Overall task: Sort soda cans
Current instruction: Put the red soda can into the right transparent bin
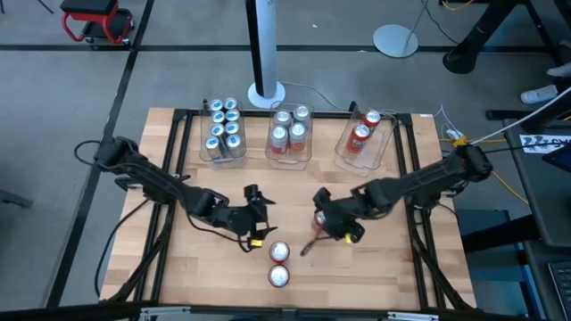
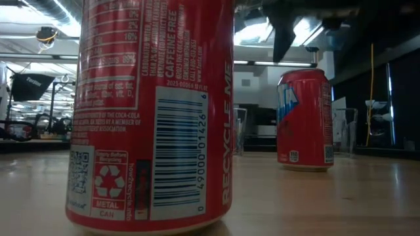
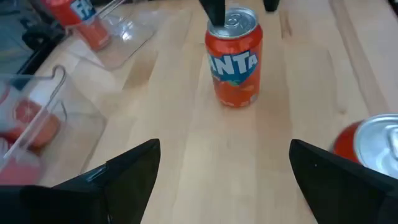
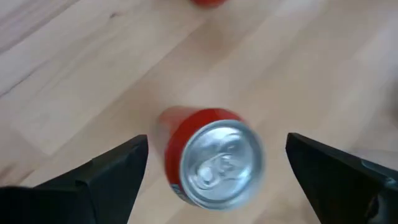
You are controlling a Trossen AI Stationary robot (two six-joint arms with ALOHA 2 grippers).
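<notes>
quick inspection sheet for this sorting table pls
surface: wooden table, bare between the items
job's things: blue cans in left tub; silver and red cans in middle tub; red cans in right tub; loose: Fanta can mid-table, two front cans upright near the front edge
clutter: nothing seen
grippers: left gripper open, empty, facing the Fanta can; right gripper open, above the Fanta can, not gripping it
cables: yellow cable off the right edge; white cable by the pole base
surroundings: red cart on the floor, back left
</notes>
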